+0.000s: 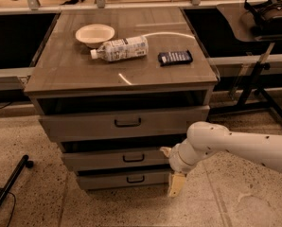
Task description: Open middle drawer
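We see the gripper [174, 176] low at the middle drawer's [108, 160] four o'clock corner. It is spread fully open; we cannot tell whether it touches the front.

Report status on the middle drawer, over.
Claw low at the cabinet right front, beside the middle drawer right end. Handle not gripped. Nothing across the drawer front; bottle and bowl sit on top.
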`<state>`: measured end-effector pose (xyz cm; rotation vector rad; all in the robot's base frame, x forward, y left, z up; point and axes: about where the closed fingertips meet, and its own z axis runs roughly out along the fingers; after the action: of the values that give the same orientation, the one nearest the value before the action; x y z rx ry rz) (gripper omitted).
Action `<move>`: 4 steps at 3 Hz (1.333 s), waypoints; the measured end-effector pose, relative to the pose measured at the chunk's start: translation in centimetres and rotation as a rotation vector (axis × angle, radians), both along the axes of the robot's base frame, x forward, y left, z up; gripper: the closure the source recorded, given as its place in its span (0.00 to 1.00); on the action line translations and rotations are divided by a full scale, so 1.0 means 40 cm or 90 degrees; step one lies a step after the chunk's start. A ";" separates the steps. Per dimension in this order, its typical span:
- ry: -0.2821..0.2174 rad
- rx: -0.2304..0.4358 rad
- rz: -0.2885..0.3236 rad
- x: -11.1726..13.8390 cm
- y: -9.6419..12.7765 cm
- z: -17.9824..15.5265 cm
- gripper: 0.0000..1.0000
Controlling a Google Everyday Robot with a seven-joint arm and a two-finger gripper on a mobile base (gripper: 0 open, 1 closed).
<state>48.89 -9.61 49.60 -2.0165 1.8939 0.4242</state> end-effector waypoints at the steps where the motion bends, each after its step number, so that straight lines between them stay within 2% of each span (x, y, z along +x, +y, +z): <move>1: -0.037 -0.027 0.003 0.044 -0.025 -0.027 0.00; 2: -0.068 -0.053 0.007 0.080 -0.042 -0.044 0.00; 3: -0.083 -0.063 0.019 0.118 -0.049 -0.067 0.00; 4: -0.090 -0.056 0.029 0.152 -0.050 -0.095 0.00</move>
<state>54.96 -11.62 45.81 -2.0890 1.8140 0.2081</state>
